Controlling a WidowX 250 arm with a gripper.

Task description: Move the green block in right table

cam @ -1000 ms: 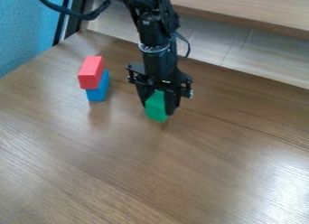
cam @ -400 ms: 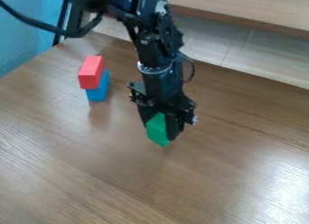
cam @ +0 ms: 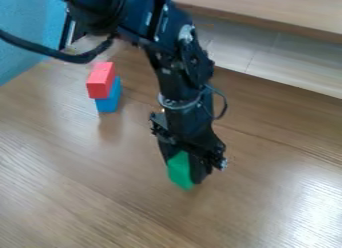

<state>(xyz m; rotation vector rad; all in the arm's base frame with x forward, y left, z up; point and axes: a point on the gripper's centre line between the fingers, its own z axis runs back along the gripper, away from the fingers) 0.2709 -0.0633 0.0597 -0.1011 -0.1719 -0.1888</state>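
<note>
- Centrally, a little below the middle of the view, we find the black gripper (cam: 186, 174), pointing down and slightly tilted, closed around a green block.
- Between its two fingers we see the green block (cam: 178, 168), its lower end poking out beneath them. We cannot tell whether it touches the table.
- Above the gripper, we follow the black robot arm (cam: 175, 84) up to the top edge, where it leans toward the upper left.
- From the arm, a thick black cable (cam: 47, 51) sags across to the left edge.
- Well apart from the gripper, in the upper left, we notice a red block (cam: 100, 80) resting on a blue block (cam: 109, 97), the two slightly out of line.
- Under everything, we have a brown wood-grain table (cam: 73, 187), with a bright patch of glare at lower right.
- Beyond the table, we make out a light blue panel (cam: 28, 34) at upper left and a wooden ledge (cam: 267, 14) at upper right, above a pale surface (cam: 284, 64).
</note>
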